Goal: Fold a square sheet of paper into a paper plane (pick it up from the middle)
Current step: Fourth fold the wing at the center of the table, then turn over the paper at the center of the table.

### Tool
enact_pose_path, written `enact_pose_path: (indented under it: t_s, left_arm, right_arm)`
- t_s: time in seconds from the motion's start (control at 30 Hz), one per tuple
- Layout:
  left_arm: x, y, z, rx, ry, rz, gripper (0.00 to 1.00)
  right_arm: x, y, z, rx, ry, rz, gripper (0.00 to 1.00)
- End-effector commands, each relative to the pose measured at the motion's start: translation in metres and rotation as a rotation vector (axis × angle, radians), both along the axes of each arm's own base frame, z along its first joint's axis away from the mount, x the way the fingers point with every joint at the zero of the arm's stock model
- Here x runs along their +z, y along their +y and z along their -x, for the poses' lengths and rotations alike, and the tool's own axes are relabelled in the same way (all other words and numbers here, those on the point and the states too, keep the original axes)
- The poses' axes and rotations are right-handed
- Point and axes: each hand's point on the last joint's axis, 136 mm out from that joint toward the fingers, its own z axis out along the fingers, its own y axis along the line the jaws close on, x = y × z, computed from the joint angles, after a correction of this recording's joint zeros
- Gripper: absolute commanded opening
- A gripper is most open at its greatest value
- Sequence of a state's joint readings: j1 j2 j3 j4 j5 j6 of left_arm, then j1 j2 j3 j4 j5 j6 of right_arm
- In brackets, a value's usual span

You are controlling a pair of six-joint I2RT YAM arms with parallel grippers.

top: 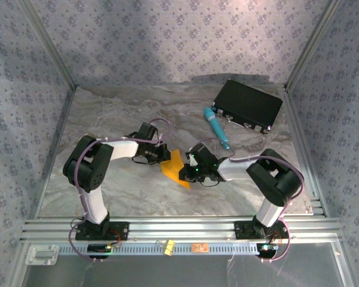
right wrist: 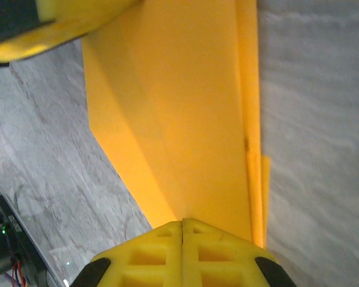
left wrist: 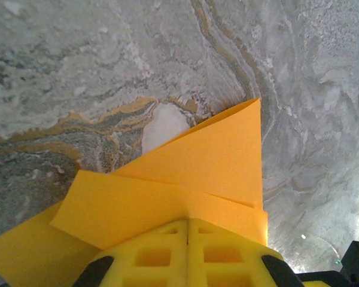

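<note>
Top external view: paper plane (top: 175,168) runs diagonally from left fingers (left wrist: 155,256) to right fingers (right wrist: 151,258), each pinching one end.

Grey marbled table (top: 107,119) carries black case (top: 248,104) (far right corner) and teal cylinder (top: 217,127) beside it

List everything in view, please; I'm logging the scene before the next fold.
folded paper sheet: one, orange-yellow, mid-table, pinched between both grippers
pen-like cylinder: one, teal, lying right of centre, toward the back
case: one, black, back right corner
card: one, orange-tan, on the front rail
table: one, grey marbled, under everything
left gripper: one, yellow fingers, shut on the paper
right gripper: one, yellow fingers, shut on the paper
</note>
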State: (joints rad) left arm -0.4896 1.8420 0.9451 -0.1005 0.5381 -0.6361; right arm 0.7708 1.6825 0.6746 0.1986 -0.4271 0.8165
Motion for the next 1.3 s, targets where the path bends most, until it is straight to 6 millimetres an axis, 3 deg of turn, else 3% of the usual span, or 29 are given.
enact_pose_path:
  t_s: [0.0, 0.23, 0.4, 0.53, 0.6, 0.93, 1.27]
  left_arm:
    - [-0.031, 0.021, 0.009, 0.027, 0.063, -0.097, 0.06]
    - [-0.031, 0.019, 0.011, 0.029, 0.068, -0.079, 0.06]
    - [-0.028, 0.017, 0.011, 0.027, 0.071, -0.066, 0.06]
    - [-0.026, 0.017, 0.012, 0.029, 0.076, -0.060, 0.06]
    - [-0.025, 0.017, 0.012, 0.032, 0.078, -0.059, 0.06]
    - [-0.025, 0.017, 0.012, 0.047, 0.095, -0.056, 0.06]
    - [-0.024, 0.016, 0.012, 0.050, 0.099, -0.046, 0.06]
  right_arm:
    - [-0.019, -0.021, 0.024, -0.005, 0.073, 0.061, 0.06]
    - [-0.007, -0.036, 0.039, -0.035, 0.052, 0.030, 0.07]
    - [0.009, -0.056, 0.034, -0.143, 0.002, 0.053, 0.11]
    - [0.022, -0.053, 0.037, -0.163, 0.028, 0.017, 0.24]
    - [0.026, -0.048, 0.038, -0.152, 0.039, 0.010, 0.25]
    - [0.011, -0.043, 0.042, -0.221, 0.104, 0.006, 0.32]
    - [-0.001, -0.043, 0.046, -0.217, 0.154, 0.032, 0.32]
